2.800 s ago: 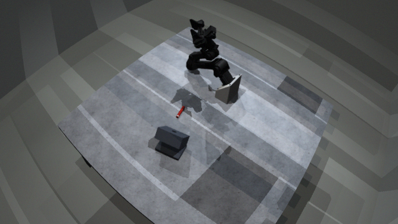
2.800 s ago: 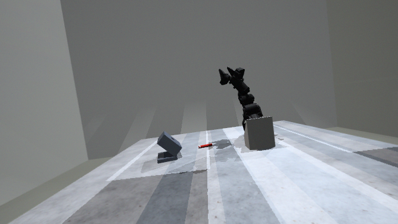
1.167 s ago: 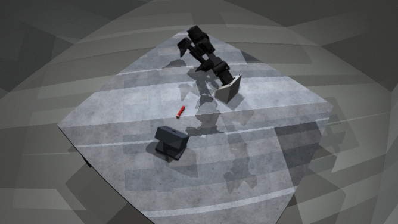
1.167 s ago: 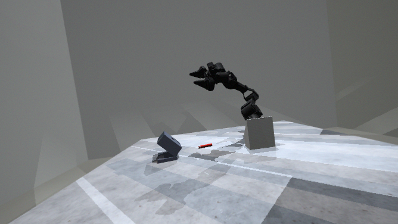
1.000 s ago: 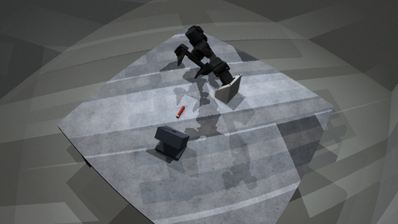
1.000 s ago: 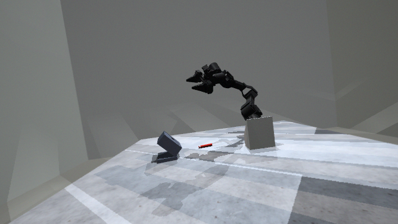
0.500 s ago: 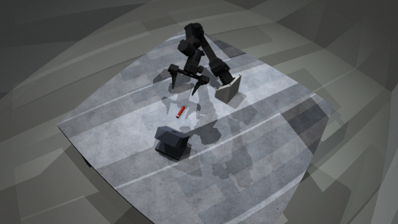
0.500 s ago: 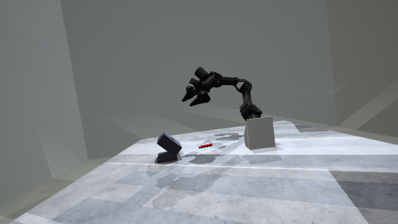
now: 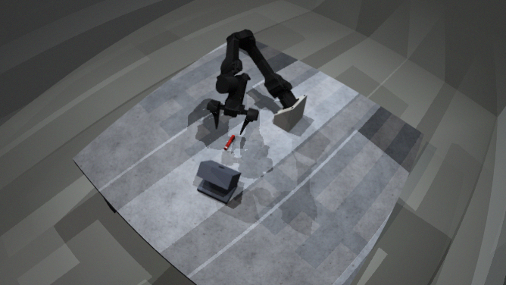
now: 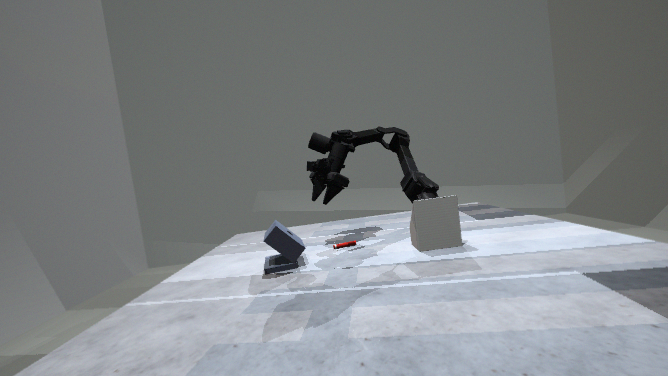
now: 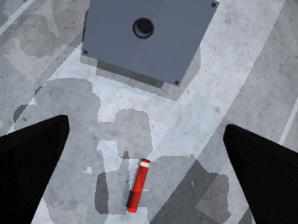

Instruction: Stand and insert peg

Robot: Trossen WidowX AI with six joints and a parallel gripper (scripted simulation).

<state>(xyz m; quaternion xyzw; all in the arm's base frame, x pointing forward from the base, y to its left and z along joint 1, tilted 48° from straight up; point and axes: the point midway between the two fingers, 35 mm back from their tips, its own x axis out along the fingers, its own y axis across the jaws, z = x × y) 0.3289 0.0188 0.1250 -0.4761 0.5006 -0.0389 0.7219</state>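
Note:
The red peg (image 9: 229,142) (image 10: 345,244) (image 11: 139,188) lies flat on the table, its white-banded end pointing toward the sloped panel. The dark grey sloped panel (image 9: 220,175) (image 10: 284,241) (image 11: 113,16) stands on a small base, and its round hole (image 11: 143,27) shows in the wrist view. My gripper (image 9: 229,129) (image 10: 321,201) (image 11: 149,127) is open wide and empty. It hangs well above the table, almost over the peg, with its fingers pointing down. In the wrist view the peg lies between the two fingers, far below them.
A light grey block (image 9: 289,114) (image 10: 435,222) stands at the arm's base, to the right of the peg. The table (image 9: 322,189) ends in edges at the left and front.

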